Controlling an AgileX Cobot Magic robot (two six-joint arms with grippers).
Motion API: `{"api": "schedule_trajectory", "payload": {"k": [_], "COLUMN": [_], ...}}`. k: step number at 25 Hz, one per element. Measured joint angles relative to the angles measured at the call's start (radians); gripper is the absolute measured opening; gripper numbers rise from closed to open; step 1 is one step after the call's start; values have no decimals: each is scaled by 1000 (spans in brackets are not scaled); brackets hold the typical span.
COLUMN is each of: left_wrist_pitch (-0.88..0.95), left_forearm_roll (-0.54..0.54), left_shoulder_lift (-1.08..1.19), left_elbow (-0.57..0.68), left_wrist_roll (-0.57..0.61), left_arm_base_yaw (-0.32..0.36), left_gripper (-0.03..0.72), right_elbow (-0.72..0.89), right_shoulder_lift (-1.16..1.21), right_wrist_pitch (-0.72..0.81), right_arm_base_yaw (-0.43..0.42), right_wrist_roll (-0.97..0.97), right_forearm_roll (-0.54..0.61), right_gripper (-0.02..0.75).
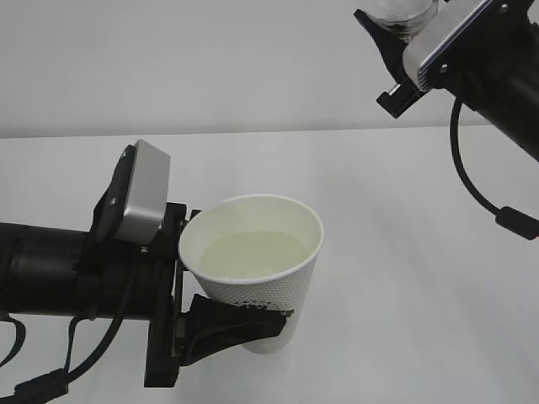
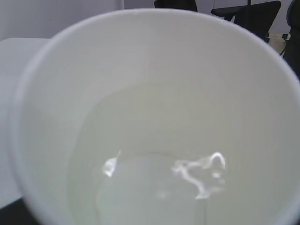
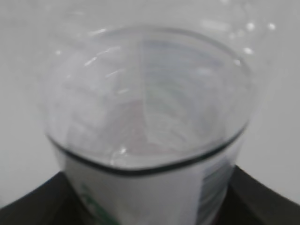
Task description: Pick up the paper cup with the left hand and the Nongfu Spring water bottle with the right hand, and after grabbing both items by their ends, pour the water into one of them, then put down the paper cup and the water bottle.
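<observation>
Left hand (image 1: pixel 221 290) fingers clasp the paper cup (image 1: pixel 257 282); right hand (image 1: pixel 402 46) fingers clamp the Nongfu Spring water bottle (image 1: pixel 404 15)

The white paper cup (image 1: pixel 257 269), holding pale water (image 1: pixel 257 255), sat upright in the left tool (image 1: pixel 198 290), while the clear bottle (image 1: pixel 404 15) sat clamped in the right tool (image 1: pixel 402 50).

White table under the raised cup

The table (image 1: pixel 404 278) is plain white, meeting a pale wall along its far edge. The paper cup (image 1: pixel 261 278) does not touch the surface; nothing visibly lies on it.
</observation>
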Motion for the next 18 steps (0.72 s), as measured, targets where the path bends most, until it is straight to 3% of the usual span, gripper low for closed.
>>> {"api": "schedule_trajectory", "payload": {"k": [18], "left_wrist_pitch": [0], "left_forearm_roll": [0], "left_shoulder_lift": [0], "left_elbow": [0], "left_wrist_roll": [0], "left_arm_base_yaw": [0], "left_gripper": [528], "right_elbow": [0], "right_shoulder_lift": [0], "right_wrist_pitch": [22], "right_arm_base_yaw": [0], "right_wrist_roll": [161], "right_forearm_roll": [18], "right_gripper": [470]}}
